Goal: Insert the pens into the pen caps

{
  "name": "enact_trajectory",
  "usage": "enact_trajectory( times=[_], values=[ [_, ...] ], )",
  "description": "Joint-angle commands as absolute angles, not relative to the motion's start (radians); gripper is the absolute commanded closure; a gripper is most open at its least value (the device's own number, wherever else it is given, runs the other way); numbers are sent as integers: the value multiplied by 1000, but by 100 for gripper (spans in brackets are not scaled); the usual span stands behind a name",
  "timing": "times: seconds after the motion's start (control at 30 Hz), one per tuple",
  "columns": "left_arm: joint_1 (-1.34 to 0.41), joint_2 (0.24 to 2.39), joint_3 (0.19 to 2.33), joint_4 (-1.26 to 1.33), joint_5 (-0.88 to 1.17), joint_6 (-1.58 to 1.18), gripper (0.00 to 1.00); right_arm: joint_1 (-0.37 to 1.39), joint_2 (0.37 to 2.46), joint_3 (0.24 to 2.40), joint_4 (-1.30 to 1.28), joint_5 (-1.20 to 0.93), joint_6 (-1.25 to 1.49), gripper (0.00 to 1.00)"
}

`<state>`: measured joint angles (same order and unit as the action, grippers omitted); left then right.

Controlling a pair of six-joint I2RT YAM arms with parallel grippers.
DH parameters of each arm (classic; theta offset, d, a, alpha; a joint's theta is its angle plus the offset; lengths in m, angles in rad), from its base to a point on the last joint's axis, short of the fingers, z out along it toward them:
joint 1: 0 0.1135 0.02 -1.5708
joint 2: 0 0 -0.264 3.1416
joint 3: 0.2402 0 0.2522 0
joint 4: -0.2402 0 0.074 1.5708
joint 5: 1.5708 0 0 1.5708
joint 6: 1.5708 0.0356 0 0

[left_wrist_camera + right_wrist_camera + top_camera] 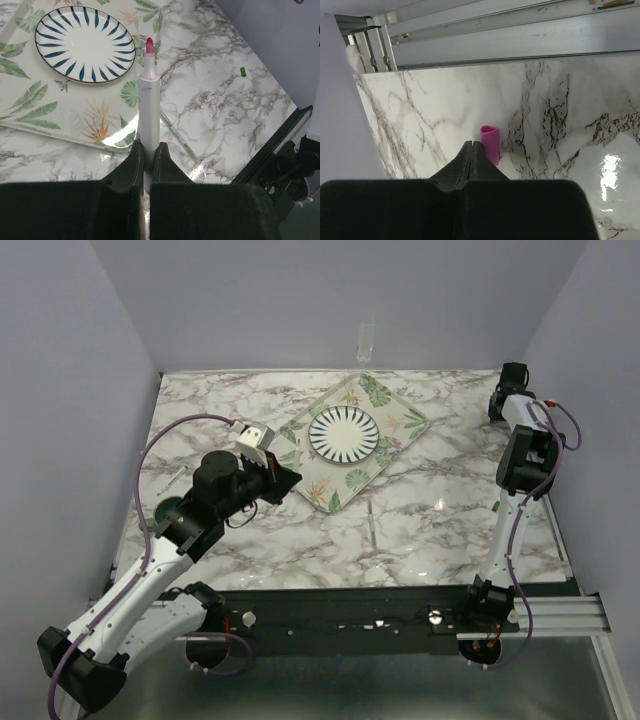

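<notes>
**Bench:** Top camera first. Arm poses?

**Op:** I read the left arm (150, 580) running from its base up and right over the grey-veined white marble table (440, 530), elbow bent. Its left gripper (285, 477) is at the near-left edge of the square leaf-printed tray (405, 425). The right arm (520, 465) stands tall on the right side, folded at the elbow, with the right gripper (512, 373) at the far right corner. A thin green-and-white pen (372, 523) lies on the marble just off the tray's near corner.

**Bench:** Left wrist?

**Op:** I see both fingers (135, 162) clamped on the barrel of the white marker with the pink tip (149, 95). It is uncapped, tip pointing away from the wrist, held over the tray edge. The round white plate with dark blue radial stripes (82, 42) sits on the tray. The thin pen lies on the marble just right of the marker. A small green cap (243, 71) lies farther right, well apart.

**Bench:** Right wrist?

**Op:** Jaws pressed together, nothing between them, aimed down at the marble near the aluminium rail (520, 45). The short pink pen cap (490, 144) lies just beside the fingertips, on their right. I cannot tell whether it touches them.
</notes>
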<state>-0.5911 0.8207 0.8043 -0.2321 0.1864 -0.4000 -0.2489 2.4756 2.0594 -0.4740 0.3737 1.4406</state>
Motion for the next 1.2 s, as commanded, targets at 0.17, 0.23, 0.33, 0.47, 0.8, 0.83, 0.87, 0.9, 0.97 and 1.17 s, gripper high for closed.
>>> enact_trajectory(
  times=[0.17,0.23,0.33,0.47,0.8,0.83,0.87,0.9,0.97,1.17],
  values=[
    [-588,799,792,-212,175,-393,100,-255,2430,2054,-555,463,1405,99],
    [-589,796,792,-209,181,-393,100,-255,2424,2048,-571,463,1407,99],
    [-589,790,790,-209,184,-394,100,-255,2398,2008,-563,463,1408,99],
    [-589,778,787,-204,190,-397,100,-255,2353,1948,-551,465,1411,99],
    [-589,747,784,-195,209,-400,100,-255,2246,1763,-552,465,1459,99],
    [-589,742,784,-195,212,-402,100,-255,2237,1752,-520,465,1435,99],
    [-589,741,782,-193,213,-402,100,-255,2235,1740,-499,466,1424,99],
    [-589,735,781,-192,212,-403,100,-255,2232,1733,-474,457,1411,99],
    [-589,729,778,-192,213,-403,100,-255,2215,1698,-349,436,1364,99],
    [-589,726,778,-195,204,-400,100,-253,2224,1689,-190,345,1374,99]
  ],
)
